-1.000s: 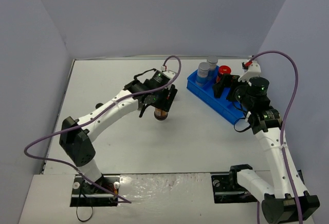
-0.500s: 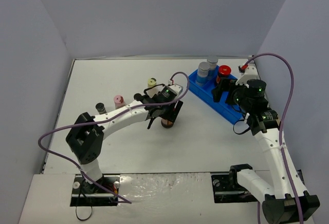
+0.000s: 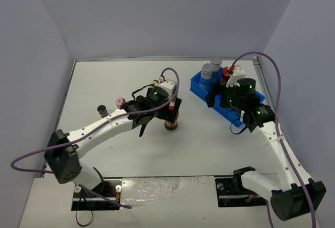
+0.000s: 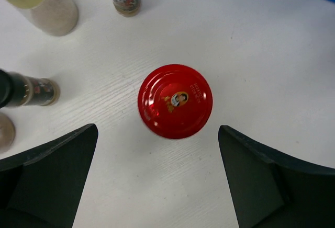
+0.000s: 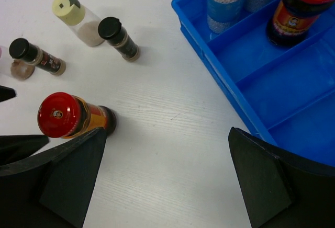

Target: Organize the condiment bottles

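Note:
A red-lidded jar (image 4: 175,101) stands upright on the white table (image 3: 131,76), free, just ahead of my open left gripper (image 4: 157,136), whose fingers (image 4: 52,175) touch nothing. In the top view that jar (image 3: 171,125) sits just below the left gripper (image 3: 170,112). A cream-lidded jar (image 5: 78,16), two tiny dark-capped jars (image 5: 118,37) (image 5: 34,55) and a pink-lidded jar (image 3: 120,102) stand to the left. The blue tray (image 5: 272,76) holds two grey-capped jars (image 5: 226,0) and a second red-lidded jar (image 5: 301,8). My right gripper (image 5: 167,181) hangs open and empty beside the tray.
The blue divided tray (image 3: 236,119) lies at an angle at the back right, near the right wall. A third dark-capped jar (image 3: 102,110) stands far left. Purple cables loop over both arms. Grey walls close in the table's sides and back.
My left gripper has opened and let go of the red-lidded jar, which now stands on the table. The right arm has swung left, over the tray's near end.

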Controlling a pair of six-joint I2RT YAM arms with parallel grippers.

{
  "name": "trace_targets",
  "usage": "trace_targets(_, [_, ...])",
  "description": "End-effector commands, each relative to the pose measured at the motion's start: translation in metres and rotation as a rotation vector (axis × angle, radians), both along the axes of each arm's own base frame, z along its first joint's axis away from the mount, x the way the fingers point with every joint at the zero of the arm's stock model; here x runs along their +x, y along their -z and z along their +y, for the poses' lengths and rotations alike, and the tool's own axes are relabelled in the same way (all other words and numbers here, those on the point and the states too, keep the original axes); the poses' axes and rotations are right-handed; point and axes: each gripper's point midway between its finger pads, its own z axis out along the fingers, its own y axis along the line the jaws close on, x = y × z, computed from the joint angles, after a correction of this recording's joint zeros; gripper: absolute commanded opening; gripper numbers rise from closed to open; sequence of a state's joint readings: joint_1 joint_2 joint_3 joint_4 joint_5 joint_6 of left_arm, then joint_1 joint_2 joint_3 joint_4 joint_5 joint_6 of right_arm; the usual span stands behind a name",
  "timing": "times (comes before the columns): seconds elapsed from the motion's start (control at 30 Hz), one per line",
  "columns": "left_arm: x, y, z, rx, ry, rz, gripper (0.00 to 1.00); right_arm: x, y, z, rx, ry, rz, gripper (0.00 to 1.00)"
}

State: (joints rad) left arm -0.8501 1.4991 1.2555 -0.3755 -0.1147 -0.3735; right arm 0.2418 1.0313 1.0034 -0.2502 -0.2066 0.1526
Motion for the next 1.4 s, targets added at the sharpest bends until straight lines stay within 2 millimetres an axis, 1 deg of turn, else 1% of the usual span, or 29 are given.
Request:
trace_targets(0.0, [-0.018, -0.052, 0.045, -0.100, -0.113, -0.130, 0.97, 0.017, -0.024, 0.032, -0.023, -0.084, -0.074, 1.00])
trace_targets(0.07, [-0.026, -0.044, 0.061, -0.097, -0.147, -0.120, 0.97, 0.016, -0.016, 0.054, -0.054, -0.132, -0.058, 1.00])
trace_targets(0.13, [-0.040, -0.028, 0.084, -0.085, -0.183, -0.107, 0.97, 0.010, -0.009, 0.083, -0.074, -0.205, -0.047, 1.00])
trace_targets(0.17, [-0.046, -0.024, 0.092, -0.094, -0.199, -0.103, 0.97, 0.011, -0.002, 0.093, -0.087, -0.225, -0.035, 1.00])
trace_targets(0.23, [-0.055, -0.014, 0.105, -0.105, -0.230, -0.092, 0.97, 0.009, 0.009, 0.110, -0.109, -0.264, -0.014, 1.00])
trace_targets(0.27, [-0.060, 0.002, 0.112, -0.093, -0.251, -0.067, 0.97, 0.007, 0.015, 0.125, -0.122, -0.299, -0.003, 1.00])
trace_targets(0.3, [-0.064, 0.008, 0.117, -0.086, -0.257, -0.061, 0.97, 0.003, 0.016, 0.133, -0.125, -0.318, -0.005, 1.00])
trace_targets(0.4, [-0.075, 0.023, 0.134, -0.101, -0.304, -0.059, 0.97, 0.001, 0.039, 0.161, -0.167, -0.380, 0.030, 1.00])
trace_targets(0.47, [-0.077, 0.021, 0.140, -0.113, -0.319, -0.074, 0.97, 0.003, 0.045, 0.168, -0.180, -0.390, 0.038, 1.00])
trace_targets(0.5, [-0.080, 0.026, 0.146, -0.108, -0.327, -0.076, 0.97, 0.002, 0.049, 0.174, -0.188, -0.402, 0.041, 1.00])
trace_targets(0.6, [-0.082, 0.031, 0.155, -0.085, -0.343, -0.084, 0.97, 0.003, 0.069, 0.185, -0.218, -0.422, 0.071, 1.00])
trace_targets(0.7, [-0.081, 0.035, 0.156, -0.072, -0.341, -0.085, 0.97, 0.003, 0.088, 0.194, -0.239, -0.440, 0.101, 1.00])
trace_targets(0.8, [-0.081, 0.039, 0.153, -0.072, -0.331, -0.076, 0.97, 0.004, 0.108, 0.198, -0.254, -0.439, 0.130, 1.00])
trace_targets(0.83, [-0.080, 0.040, 0.152, -0.071, -0.329, -0.074, 0.97, 0.004, 0.108, 0.198, -0.253, -0.440, 0.128, 1.00])
trace_targets(0.9, [-0.079, 0.043, 0.148, -0.068, -0.321, -0.065, 0.97, 0.001, 0.123, 0.198, -0.262, -0.443, 0.157, 0.96])
trace_targets(1.0, [-0.077, 0.043, 0.144, -0.070, -0.308, -0.064, 0.97, -0.001, 0.132, 0.197, -0.268, -0.442, 0.169, 0.85])
trace_targets(1.07, [-0.075, 0.042, 0.141, -0.069, -0.298, -0.066, 0.97, -0.001, 0.133, 0.195, -0.271, -0.436, 0.165, 0.73])
trace_targets(1.13, [-0.073, 0.040, 0.137, -0.066, -0.285, -0.069, 0.97, 0.000, 0.133, 0.191, -0.282, -0.420, 0.159, 0.55])
trace_targets(1.17, [-0.071, 0.036, 0.133, -0.078, -0.275, -0.073, 0.97, 0.002, 0.130, 0.188, -0.284, -0.409, 0.151, 0.37])
trace_targets(1.2, [-0.069, 0.035, 0.131, -0.079, -0.265, -0.077, 0.97, 0.002, 0.128, 0.185, -0.282, -0.402, 0.146, 0.27])
trace_targets(1.27, [-0.066, 0.034, 0.125, -0.075, -0.243, -0.075, 0.97, 0.012, 0.115, 0.171, -0.286, -0.346, 0.115, 0.12])
trace_targets(1.33, [-0.063, 0.033, 0.117, -0.076, -0.210, -0.072, 0.97, 0.023, 0.096, 0.155, -0.263, -0.299, 0.081, 0.01])
trace_targets(1.37, [-0.063, 0.034, 0.114, -0.073, -0.200, -0.067, 0.97, 0.029, 0.076, 0.147, -0.243, -0.277, 0.052, 0.00])
